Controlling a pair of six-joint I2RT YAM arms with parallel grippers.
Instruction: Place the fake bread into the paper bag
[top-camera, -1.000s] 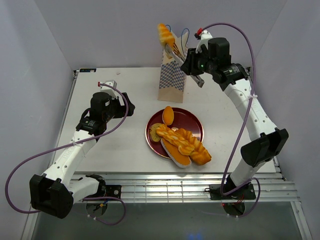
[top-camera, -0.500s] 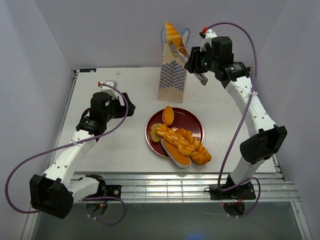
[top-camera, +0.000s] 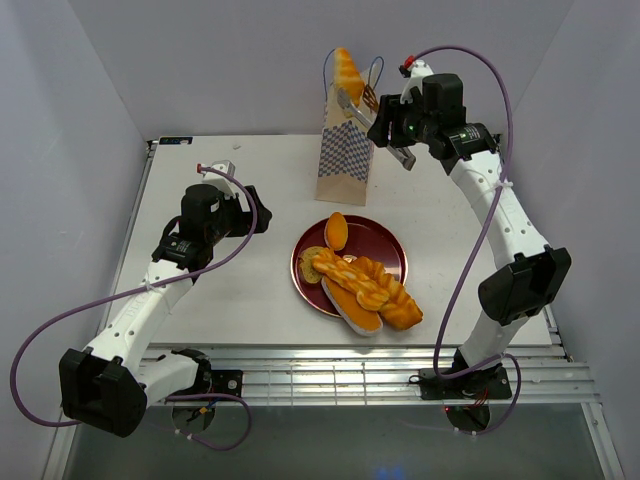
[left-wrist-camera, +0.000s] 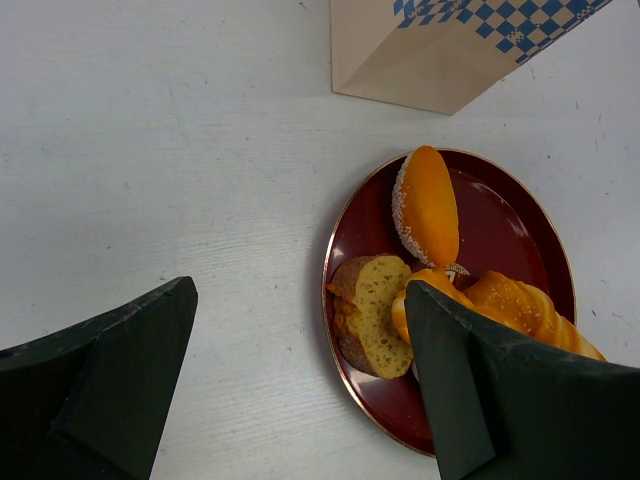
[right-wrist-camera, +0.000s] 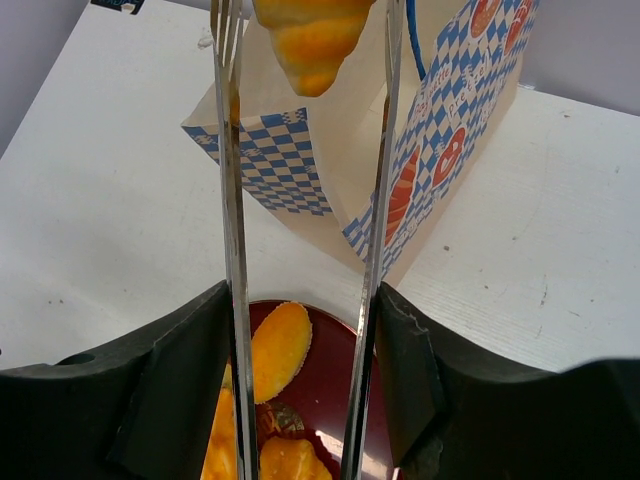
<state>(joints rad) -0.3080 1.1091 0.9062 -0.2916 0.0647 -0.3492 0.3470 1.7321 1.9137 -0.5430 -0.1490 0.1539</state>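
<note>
My right gripper (top-camera: 388, 128) is opening, still holding a pair of metal tongs (top-camera: 356, 102). The tongs are opening to release a glossy orange bread piece (top-camera: 346, 70) into the open top of the paper bag (top-camera: 343, 160). In the right wrist view the bread piece (right-wrist-camera: 312, 30) is between the tong arms (right-wrist-camera: 232, 200) over the bag (right-wrist-camera: 440, 150). More bread lies on the dark red plate (top-camera: 394, 250): an oval roll (top-camera: 336, 231), a braided loaf (top-camera: 366, 284) and a slice (left-wrist-camera: 378, 310). My left gripper (top-camera: 256, 216) is open and empty, left of the plate.
The bag stands upright at the back middle of the white table (top-camera: 220, 290), with blue loop handles (top-camera: 372, 68). The plate sits just in front of it. A long flat roll (top-camera: 352, 306) overhangs the plate's near rim. Grey walls enclose the table.
My right arm has carried the tongs and the bread piece a little to the right, from beside the bag's top to over its mouth. The left arm has not moved.
</note>
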